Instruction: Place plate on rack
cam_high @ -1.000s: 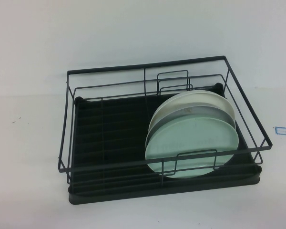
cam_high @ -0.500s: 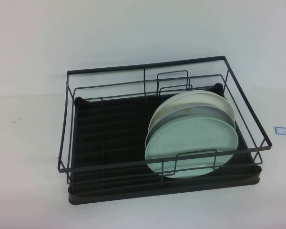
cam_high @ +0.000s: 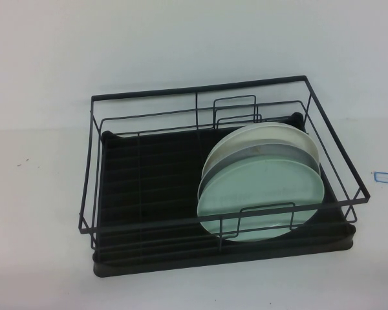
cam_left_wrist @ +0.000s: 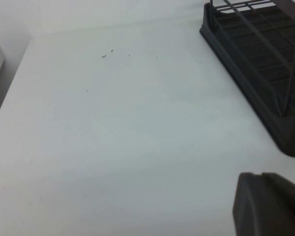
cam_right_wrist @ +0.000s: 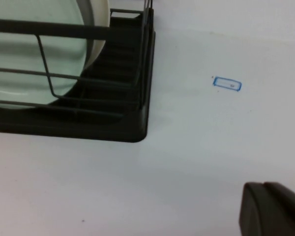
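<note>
Plate (cam_high: 258, 194) standing on edge in the rack (cam_high: 149, 174), both grippers off to the sides over bare counter (cam_high: 45, 258).

The mint-green plate leans upright in the right half of the black wire rack, nearest the front rail, with two paler plates (cam_high: 258, 139) stacked close behind it and leaning the same way; the rack's left half shows only the ribbed tray. A small blue-outlined label (cam_high: 383, 176) lies on the counter just right of the rack. The left gripper (cam_left_wrist: 270, 204) hangs above the counter beside the rack's left end, only a dark tip showing, so whether its jaws are wide or narrow cannot be told. The right gripper (cam_right_wrist: 273, 209) hangs above the counter near the rack's front right corner and the label; its jaws cannot be judged either.
</note>
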